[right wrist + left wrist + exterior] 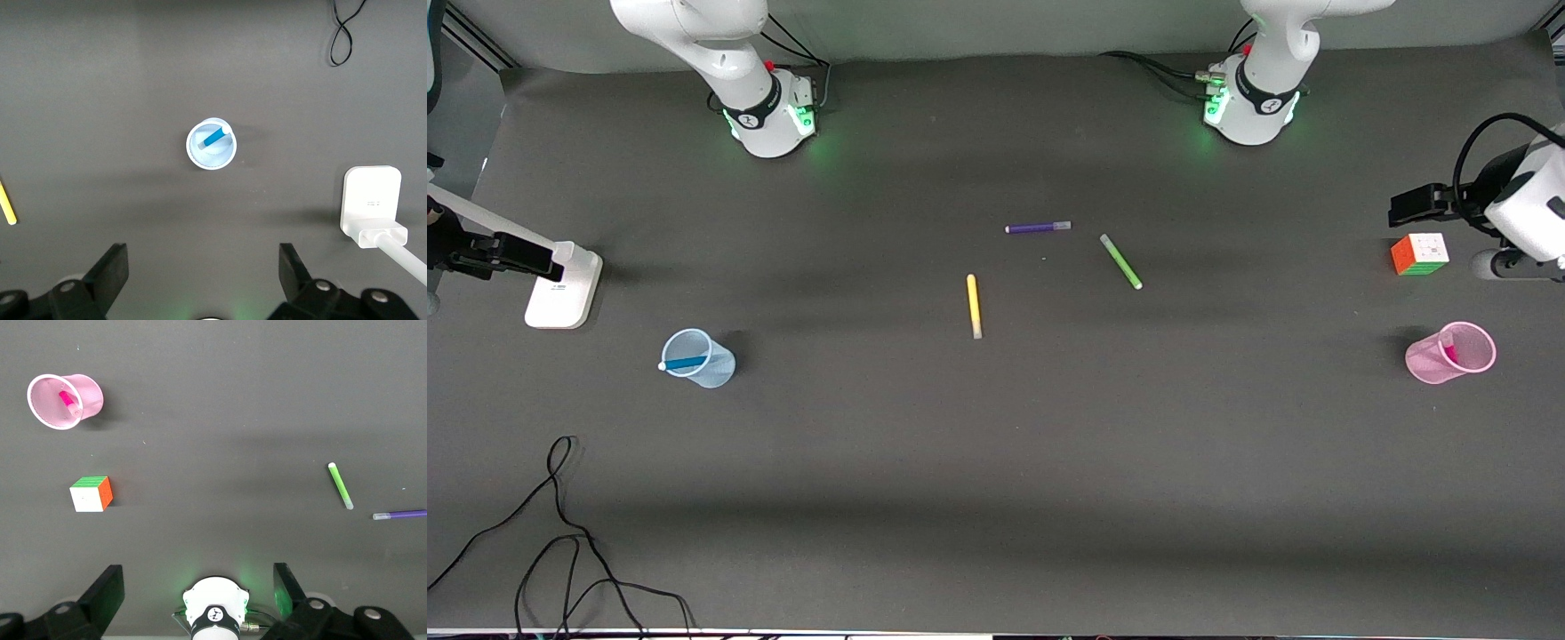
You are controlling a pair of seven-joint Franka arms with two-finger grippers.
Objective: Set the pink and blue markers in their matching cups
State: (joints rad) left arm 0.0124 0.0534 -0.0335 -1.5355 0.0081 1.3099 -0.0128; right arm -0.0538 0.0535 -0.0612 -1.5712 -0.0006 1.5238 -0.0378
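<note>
Both pens sit in their matching cups; both grippers hang open and empty.

Blue pen [686, 363] leans in the blue cup [710, 367], lower left of the front view; pink pen [1449, 350] in the pink cup [1430, 363], lower right. Right gripper [203, 280] is over the blue cup, left gripper [199, 597] over bare table near a cube [91, 493]. Only the wrist views show the spread jaws.

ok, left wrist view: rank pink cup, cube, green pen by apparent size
1. pink cup, largest, with the pink marker in it
2. cube, smaller than the cup
3. green pen, about as long as the cube is wide, but far thinner
</note>
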